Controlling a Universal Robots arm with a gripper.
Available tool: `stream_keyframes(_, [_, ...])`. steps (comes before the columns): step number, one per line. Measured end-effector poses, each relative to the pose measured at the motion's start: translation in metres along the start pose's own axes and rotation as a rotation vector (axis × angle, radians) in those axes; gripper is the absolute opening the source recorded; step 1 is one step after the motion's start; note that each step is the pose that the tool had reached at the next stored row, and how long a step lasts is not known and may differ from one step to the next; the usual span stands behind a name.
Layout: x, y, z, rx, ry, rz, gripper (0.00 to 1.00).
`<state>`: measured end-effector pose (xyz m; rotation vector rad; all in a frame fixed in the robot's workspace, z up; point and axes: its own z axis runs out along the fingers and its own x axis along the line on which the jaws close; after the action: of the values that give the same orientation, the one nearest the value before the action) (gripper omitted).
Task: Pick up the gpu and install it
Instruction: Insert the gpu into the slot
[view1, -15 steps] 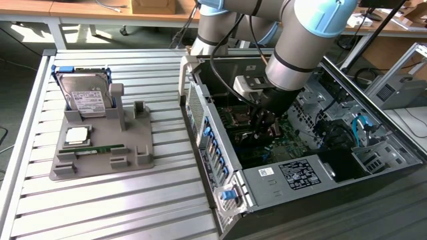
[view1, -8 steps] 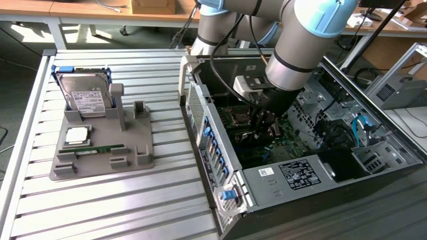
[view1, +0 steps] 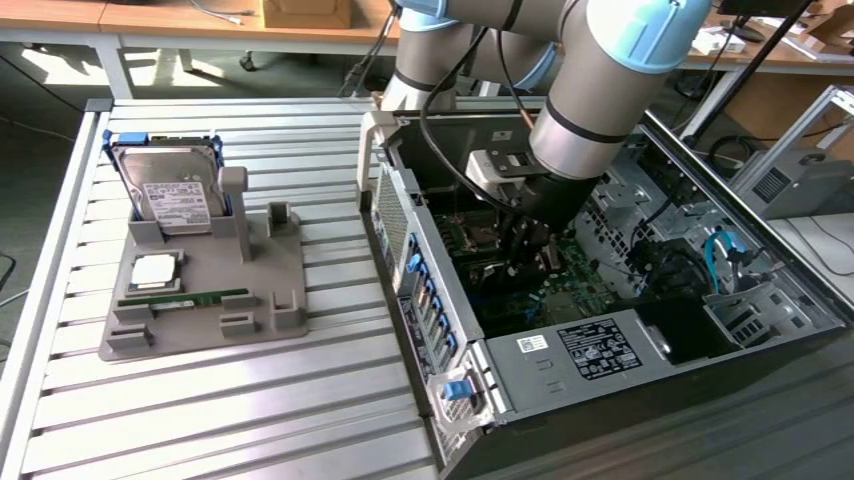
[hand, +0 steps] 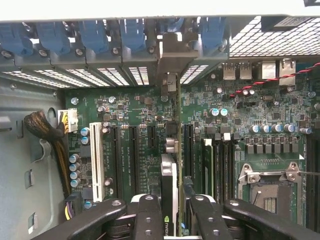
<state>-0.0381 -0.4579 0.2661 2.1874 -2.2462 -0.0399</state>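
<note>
Inside the open computer case (view1: 641, 330), our gripper (hand: 172, 210) is clamped on the gpu (hand: 170, 185), held edge-on above the motherboard (hand: 140, 150); we should keep its bracket (hand: 172, 55) aligned with the rear slot openings and lower squarely.

Case opening (view1: 627, 300): filled by the arm, little room beside it.
Slots on motherboard (hand: 135, 150): free on one side of gpu (hand: 170, 185), memory sticks (hand: 207, 165) close on other.
Cable bundle (hand: 50, 135): near white slot (hand: 96, 160).
Table (view1: 267, 400): open beside grey fixture (view1: 200, 300).
</note>
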Motion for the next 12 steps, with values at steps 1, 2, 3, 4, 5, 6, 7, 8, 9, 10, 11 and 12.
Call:
stream_keyframes(1, [0.0000, 0.0000, 0.0000, 0.0000, 0.0000, 0.000, 0.27])
stream_keyframes(2, [0.0000, 0.0000, 0.0000, 0.0000, 0.0000, 0.000, 0.27])
stream_keyframes(3, [0.0000, 0.0001, 0.0000, 0.0000, 0.0000, 0.000, 0.27])
stream_keyframes(4, [0.0000, 0.0001, 0.0000, 0.0000, 0.0000, 0.000, 0.27])
stream_keyframes(5, [-0.0001, 0.0000, 0.0002, 0.0000, 0.0000, 0.000, 0.27])
stream_keyframes(6, [-0.0001, 0.0000, 0.0008, 0.0000, -0.0002, 0.000, 0.27])
stream_keyframes(7, [-0.0001, 0.0000, 0.0016, -0.0003, -0.0001, 0.000, 0.27])
stream_keyframes(8, [0.0000, 0.0001, 0.0022, -0.0006, 0.0004, 0.000, 0.27])
stream_keyframes(9, [0.0000, 0.0000, 0.0030, -0.0009, 0.0004, 0.000, 0.27])
stream_keyframes(10, [0.0000, 0.0000, 0.0035, -0.0010, 0.0003, 0.000, 0.27])
stream_keyframes(11, [0.0000, 0.0000, 0.0039, -0.0010, 0.0004, 0.000, 0.27])
stream_keyframes(12, [-0.0001, -0.0001, 0.0042, -0.0010, 0.0004, 0.000, 0.27])
